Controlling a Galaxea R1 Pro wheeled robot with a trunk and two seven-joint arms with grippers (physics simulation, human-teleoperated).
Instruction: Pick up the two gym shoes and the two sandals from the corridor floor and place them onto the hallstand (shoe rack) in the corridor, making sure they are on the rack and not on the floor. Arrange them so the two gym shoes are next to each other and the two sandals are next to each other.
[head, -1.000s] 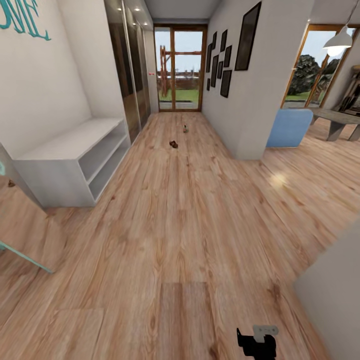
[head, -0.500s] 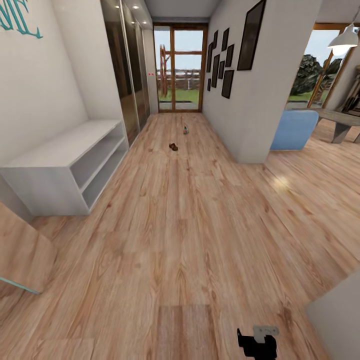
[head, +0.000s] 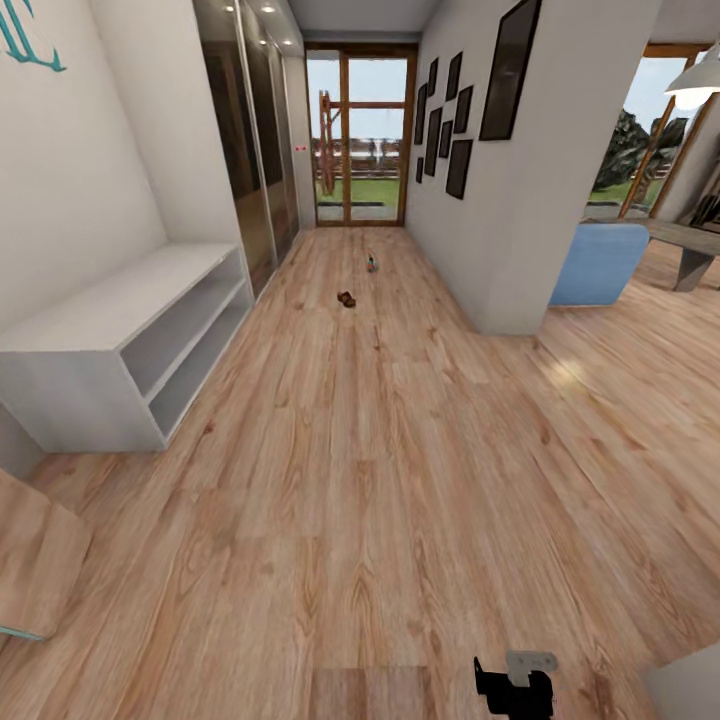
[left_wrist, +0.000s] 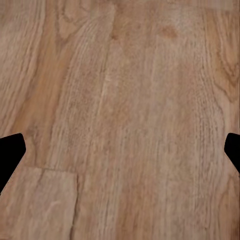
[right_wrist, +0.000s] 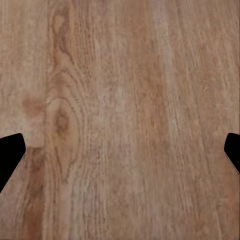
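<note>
Grippers both spread wide, nothing held, just pointing at bare floor (head: 380, 480). Sandal (head: 346, 298) and gym shoe (head: 372, 262) way off at 12 o'clock, rack (head: 110, 310) at 10. Approach step, probably; next up, roll closer.

Far down the corridor floor (head: 380, 420), a small dark brown object (head: 346, 299) is too small to identify as one sandal or two, and a tiny pale shape with a green touch (head: 371, 262) beyond it is too distant to read as a gym shoe. The hallstand (head: 110, 310) shows its shelf interiors from this angle. Teal wall lettering (head: 25, 40) is cut off by the frame's upper left edge. At the bottom edge, the right gripper (head: 512, 688) is cropped. In both wrist views, only black fingertips (left_wrist: 9, 152) (right_wrist: 9, 152) enter from the sides.
</note>
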